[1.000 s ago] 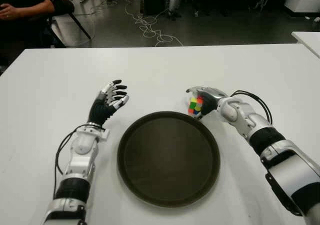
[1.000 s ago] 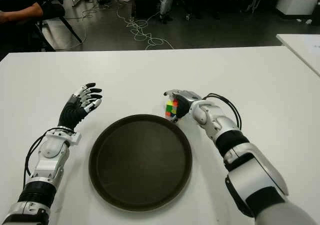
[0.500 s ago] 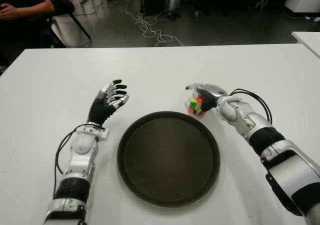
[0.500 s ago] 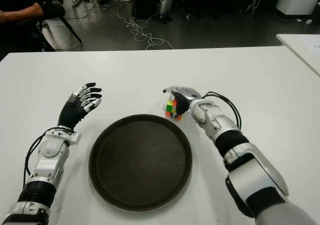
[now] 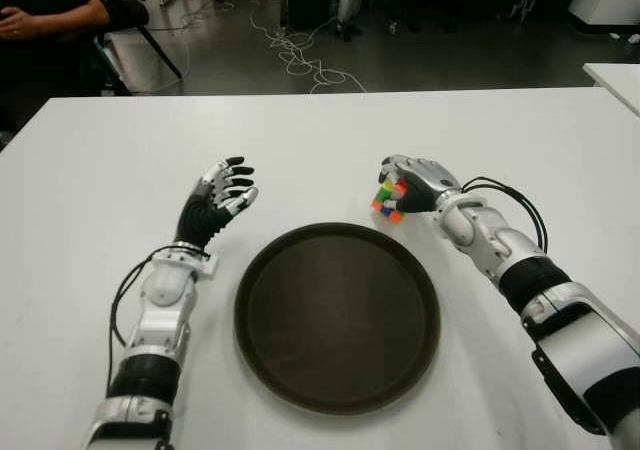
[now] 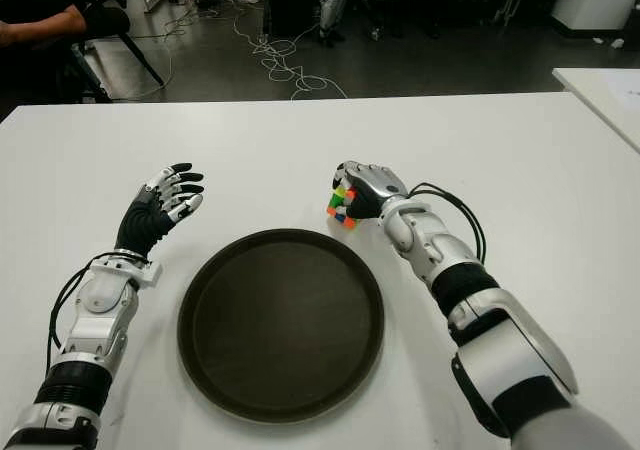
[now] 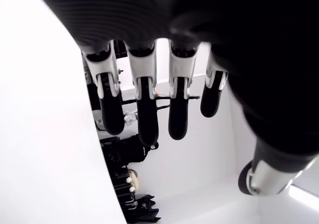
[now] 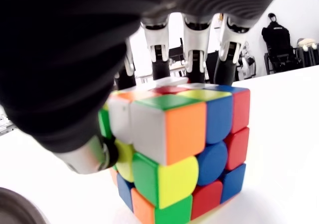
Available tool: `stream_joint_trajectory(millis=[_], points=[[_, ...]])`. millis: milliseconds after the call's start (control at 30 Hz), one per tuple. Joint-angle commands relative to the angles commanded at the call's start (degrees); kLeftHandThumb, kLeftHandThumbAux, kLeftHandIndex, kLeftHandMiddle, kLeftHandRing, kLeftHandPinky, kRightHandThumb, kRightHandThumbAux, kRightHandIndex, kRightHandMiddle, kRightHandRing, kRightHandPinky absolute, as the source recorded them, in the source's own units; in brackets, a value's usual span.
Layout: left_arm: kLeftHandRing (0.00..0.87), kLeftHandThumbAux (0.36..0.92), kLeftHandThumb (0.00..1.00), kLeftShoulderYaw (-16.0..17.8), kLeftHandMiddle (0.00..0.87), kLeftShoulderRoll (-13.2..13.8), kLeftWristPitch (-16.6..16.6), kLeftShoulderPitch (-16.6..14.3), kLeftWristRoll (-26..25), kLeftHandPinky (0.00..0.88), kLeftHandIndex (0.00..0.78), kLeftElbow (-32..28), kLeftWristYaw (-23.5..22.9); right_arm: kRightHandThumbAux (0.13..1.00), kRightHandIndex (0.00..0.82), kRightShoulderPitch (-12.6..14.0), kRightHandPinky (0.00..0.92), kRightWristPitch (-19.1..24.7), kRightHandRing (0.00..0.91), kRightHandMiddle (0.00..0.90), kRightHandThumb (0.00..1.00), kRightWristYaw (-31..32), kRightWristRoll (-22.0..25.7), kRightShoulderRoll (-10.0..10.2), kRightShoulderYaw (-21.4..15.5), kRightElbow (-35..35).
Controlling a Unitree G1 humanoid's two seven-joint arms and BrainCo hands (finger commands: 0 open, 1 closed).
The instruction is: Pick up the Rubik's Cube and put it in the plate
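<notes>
The multicoloured Rubik's Cube (image 5: pixel 387 201) (image 8: pixel 179 149) is in my right hand (image 5: pixel 408 186), whose fingers curl over its top while the thumb presses its side. It hangs tilted just above the white table (image 5: pixel 90 170), a little beyond the far right rim of the plate. The round dark plate (image 5: pixel 337 315) lies flat in front of me with nothing in it. My left hand (image 5: pixel 216 202) shows to the left of the plate, fingers spread and holding nothing.
A person's arm (image 5: pixel 55 15) and a chair show beyond the table's far left corner. Cables (image 5: pixel 300 55) lie on the floor behind. Another white table's corner (image 5: pixel 615 75) is at the far right.
My right hand has closed on the cube and lifted it off the table, tilting it and drawing it slightly up and away from the plate rim. The left hand has not moved.
</notes>
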Motion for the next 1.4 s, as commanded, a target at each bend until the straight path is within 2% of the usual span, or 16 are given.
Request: stream_joint_trajectory(millis=[333,600,1167,1400], points=[[0.266,0.650,0.072,0.17,0.264,-0.02,-0.12,-0.01,0.13,0.263,0.179,0.20,0.40,0.736,0.410,-0.05,0.542,-0.15,0.452,0.398,0.703,0.14,0.22,0.05,-0.17,0.33],[0.259,0.645,0.082,0.15,0.256,0.05,-0.93,-0.27,0.24,0.263,0.180,1.03,0.28,0.736,0.410,-0.02,0.561,0.21,0.495,0.428,0.702,0.02,0.21,0.07,-0.29,0.14],[0.267,0.629,0.092,0.31,0.267,-0.15,-1.06,-0.49,-0.13,0.266,0.190,1.68,0.16,0.737,0.410,0.05,0.494,-1.44,0.419,0.368,0.702,-0.91,0.45,-0.15,-0.62,0.53],[0.259,0.622,0.079,0.25,0.265,-0.30,-0.83,-0.37,0.10,0.231,0.175,1.44,0.60,0.736,0.410,0.05,0.543,-2.07,0.459,0.414,0.703,-2.43,0.14,-0.16,-0.59,0.89]])
